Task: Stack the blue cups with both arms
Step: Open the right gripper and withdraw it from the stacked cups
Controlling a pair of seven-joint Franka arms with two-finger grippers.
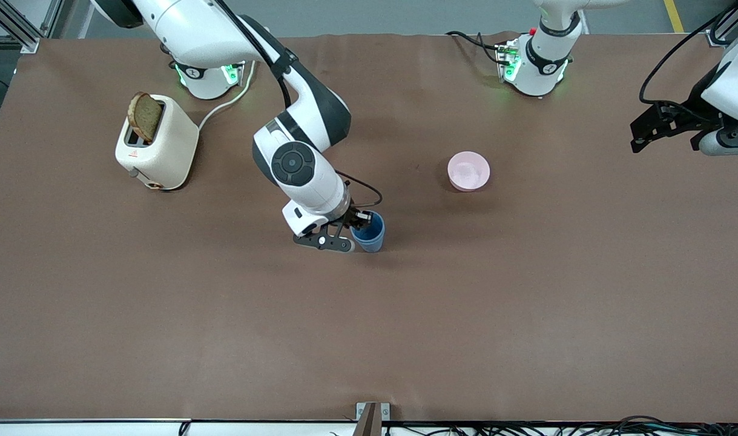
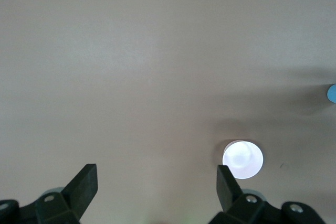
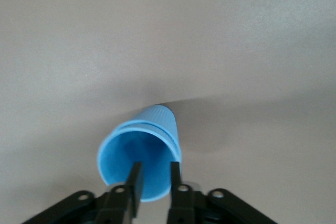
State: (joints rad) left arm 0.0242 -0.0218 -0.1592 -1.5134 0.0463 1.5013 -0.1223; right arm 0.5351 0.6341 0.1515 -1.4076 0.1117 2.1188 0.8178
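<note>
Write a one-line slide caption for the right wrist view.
Right gripper opens at the rim of the stacked blue cups on the brown table.

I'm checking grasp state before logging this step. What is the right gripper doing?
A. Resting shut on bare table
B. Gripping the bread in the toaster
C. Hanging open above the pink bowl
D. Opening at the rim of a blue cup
D: in the right wrist view the right gripper has its fingers opening at the rim wall of the blue cup, one finger inside and one outside, while the left gripper hangs open, waiting.
</note>
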